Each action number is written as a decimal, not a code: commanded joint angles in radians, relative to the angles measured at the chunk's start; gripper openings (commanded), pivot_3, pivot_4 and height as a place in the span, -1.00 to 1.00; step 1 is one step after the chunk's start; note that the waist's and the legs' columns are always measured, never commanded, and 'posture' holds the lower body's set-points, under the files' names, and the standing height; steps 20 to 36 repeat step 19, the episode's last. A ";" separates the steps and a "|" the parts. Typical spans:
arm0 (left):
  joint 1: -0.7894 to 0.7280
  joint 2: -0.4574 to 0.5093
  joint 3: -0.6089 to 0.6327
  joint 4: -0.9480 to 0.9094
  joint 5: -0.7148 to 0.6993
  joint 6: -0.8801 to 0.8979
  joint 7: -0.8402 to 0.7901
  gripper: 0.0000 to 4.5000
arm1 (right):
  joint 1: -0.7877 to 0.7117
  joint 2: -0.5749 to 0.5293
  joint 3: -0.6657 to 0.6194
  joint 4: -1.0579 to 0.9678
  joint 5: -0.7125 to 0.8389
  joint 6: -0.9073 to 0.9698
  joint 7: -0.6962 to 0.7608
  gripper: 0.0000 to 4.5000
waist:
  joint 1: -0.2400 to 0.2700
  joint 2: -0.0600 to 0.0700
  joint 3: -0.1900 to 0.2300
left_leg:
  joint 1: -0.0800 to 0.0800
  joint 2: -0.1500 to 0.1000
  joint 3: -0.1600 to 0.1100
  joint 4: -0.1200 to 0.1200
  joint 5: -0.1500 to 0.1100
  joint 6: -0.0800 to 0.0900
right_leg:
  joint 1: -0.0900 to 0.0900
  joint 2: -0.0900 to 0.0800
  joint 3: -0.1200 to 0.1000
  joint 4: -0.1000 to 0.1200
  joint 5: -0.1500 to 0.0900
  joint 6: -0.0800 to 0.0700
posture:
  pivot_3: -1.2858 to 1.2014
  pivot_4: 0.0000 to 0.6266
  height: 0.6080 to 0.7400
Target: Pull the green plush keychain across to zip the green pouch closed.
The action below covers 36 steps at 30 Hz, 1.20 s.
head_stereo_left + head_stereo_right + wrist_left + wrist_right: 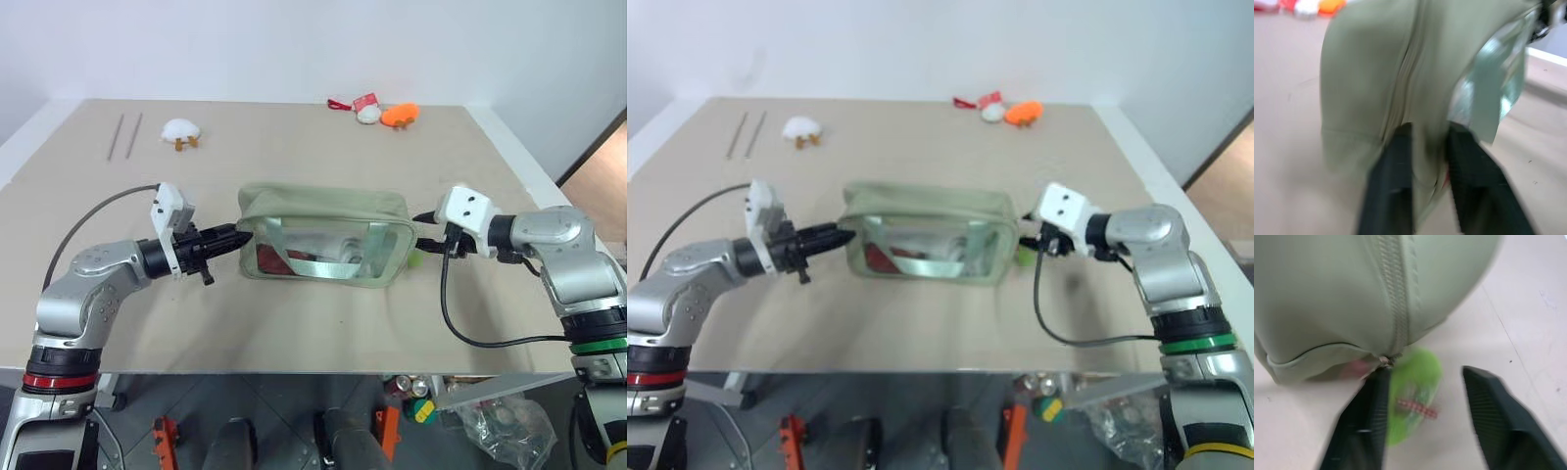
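Zip looks closed; I am letting go.

Head view: the green pouch [323, 235] sits mid-frame, my left gripper [235, 238] at its left end, my right gripper [423, 242] at its right. Left wrist: fingers [1388, 191] loosely straddle pouch fabric. Right wrist: fingers spread, the green plush keychain [1413, 391] lies loose between them, zipper drawn fully across.

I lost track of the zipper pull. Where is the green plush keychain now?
The green plush keychain lies on the table at the right end of the green pouch, between the open fingers of the right claw.
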 commanded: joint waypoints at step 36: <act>0.172 0.219 0.326 0.000 -0.089 0.064 0.052 0.83 | 0.241 -0.137 -0.412 -0.295 0.436 0.342 0.070 1.00 | -0.001 0.001 0.000 | 0.001 0.001 0.000 0.000 -0.001 0.001 | -0.001 0.001 -0.001 0.001 -0.003 -0.005 | 0.03 -0.52 1.00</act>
